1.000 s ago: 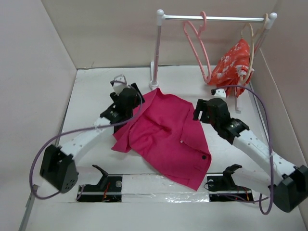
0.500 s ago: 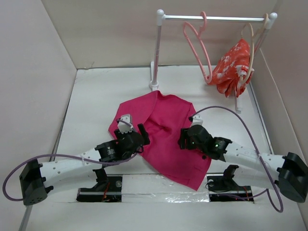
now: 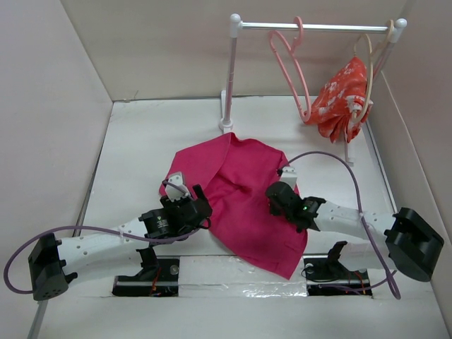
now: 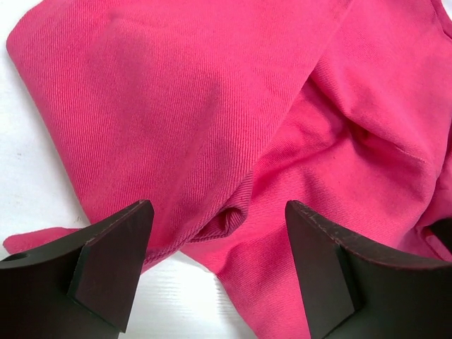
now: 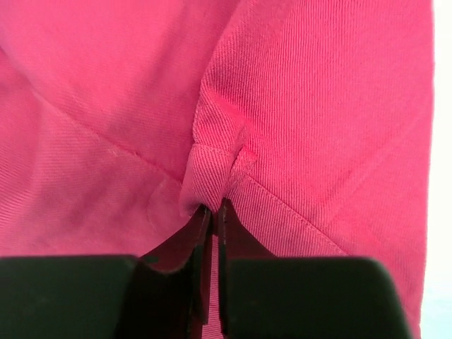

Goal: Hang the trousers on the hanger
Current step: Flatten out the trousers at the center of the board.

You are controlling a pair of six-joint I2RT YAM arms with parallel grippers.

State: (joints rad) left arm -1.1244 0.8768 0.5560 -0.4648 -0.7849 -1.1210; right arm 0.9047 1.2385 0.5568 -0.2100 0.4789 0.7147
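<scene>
The right gripper is seen closed down to a thin slit, and a small ridge of magenta cloth is pinched between its fingertips; the fabric is drawn up into a puckered fold just beyond them. In the top view this gripper is set low over the right part of the trousers, with its arm stretched in from the near right corner.

The left gripper is held wide apart, its two dark fingers spread on either side of a rolled crease at the cloth's near edge. No cloth is gripped between them, and whether the fingertips touch the fabric cannot be told. From above, this gripper is found at the near left edge of the garment, its arm lying low across the near left of the table.

The trousers are spread in a crumpled, roughly flat heap on the middle of the table, between the two grippers, with one end pointing toward the near edge and the other toward the far side, close to the foot of the rack's left post. White table surface is visible beside the cloth at the left in the left wrist view.

The hanger is hung by its hook from the rail at the far side, well apart from the trousers and empty. To its right on the same rail, a beige hanger is hung bearing a red-orange floral garment.
</scene>
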